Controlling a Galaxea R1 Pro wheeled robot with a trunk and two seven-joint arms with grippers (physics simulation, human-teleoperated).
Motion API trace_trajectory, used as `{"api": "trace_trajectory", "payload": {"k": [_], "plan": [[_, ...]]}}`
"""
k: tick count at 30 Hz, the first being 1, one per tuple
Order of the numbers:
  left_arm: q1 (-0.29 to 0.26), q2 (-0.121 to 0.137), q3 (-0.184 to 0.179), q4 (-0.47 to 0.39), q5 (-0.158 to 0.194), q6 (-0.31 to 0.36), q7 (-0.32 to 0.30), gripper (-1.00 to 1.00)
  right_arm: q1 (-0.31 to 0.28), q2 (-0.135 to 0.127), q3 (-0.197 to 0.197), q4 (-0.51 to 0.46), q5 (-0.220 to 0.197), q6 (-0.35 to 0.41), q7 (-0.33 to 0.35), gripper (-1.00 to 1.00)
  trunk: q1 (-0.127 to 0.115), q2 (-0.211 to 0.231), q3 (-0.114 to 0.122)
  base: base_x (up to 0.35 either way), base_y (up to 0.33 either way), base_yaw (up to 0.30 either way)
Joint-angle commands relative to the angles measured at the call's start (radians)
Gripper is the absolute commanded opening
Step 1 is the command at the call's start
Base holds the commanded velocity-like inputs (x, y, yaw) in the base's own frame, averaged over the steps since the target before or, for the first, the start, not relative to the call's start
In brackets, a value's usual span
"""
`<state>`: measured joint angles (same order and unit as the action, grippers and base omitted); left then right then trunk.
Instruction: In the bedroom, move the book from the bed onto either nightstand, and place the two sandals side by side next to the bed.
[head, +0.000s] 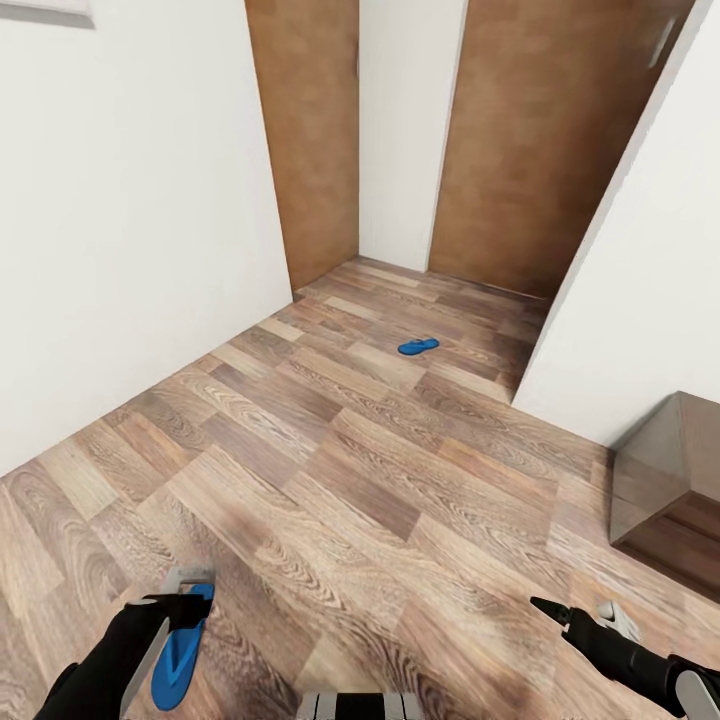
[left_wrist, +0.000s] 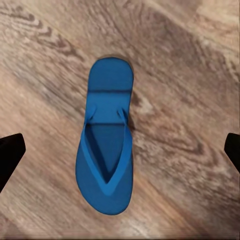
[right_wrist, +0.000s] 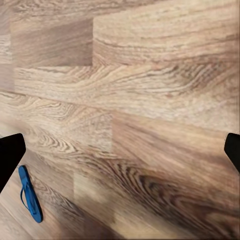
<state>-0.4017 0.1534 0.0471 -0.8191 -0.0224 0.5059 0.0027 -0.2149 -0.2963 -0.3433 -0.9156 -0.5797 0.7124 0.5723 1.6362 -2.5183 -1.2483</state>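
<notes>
Directly below the left gripper (head: 185, 600) a blue sandal (left_wrist: 106, 145) lies flat on the wood-plank floor (head: 340, 480), strap side up, its long axis running from the robot toward the far wall, the heel end farther from the robot. In the left wrist view the two dark fingertips (left_wrist: 10, 152) stand wide apart at either side, clear of the sandal and holding nothing. A second sandal (head: 418, 346) lies well apart, near the brown doors (head: 545, 140), its long axis roughly crosswise. Over bare floor the right gripper (head: 575, 615) hangs, fingers spread wide, empty. A dark-brown nightstand (head: 675, 480) stands against the white wall at right.
</notes>
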Motion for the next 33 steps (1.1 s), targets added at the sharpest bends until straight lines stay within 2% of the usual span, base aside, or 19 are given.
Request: {"api": "trace_trajectory", "payload": {"k": [1,33], "plan": [[0.0,0.0,0.001,-0.002,-0.002,0.005,0.0,1.0,0.0,0.0,-0.002,0.0,-0.003,0.007,0.001,1.0,0.0,-0.001,-0.005,0.0,0.0,0.0],[0.0,-0.003,0.002,-0.003,-0.002,0.005,0.0,1.0,0.0,-0.001,-0.004,-0.002,-0.004,0.009,0.004,1.0,0.015,-0.008,-0.128,0.0,0.0,0.0]]}}
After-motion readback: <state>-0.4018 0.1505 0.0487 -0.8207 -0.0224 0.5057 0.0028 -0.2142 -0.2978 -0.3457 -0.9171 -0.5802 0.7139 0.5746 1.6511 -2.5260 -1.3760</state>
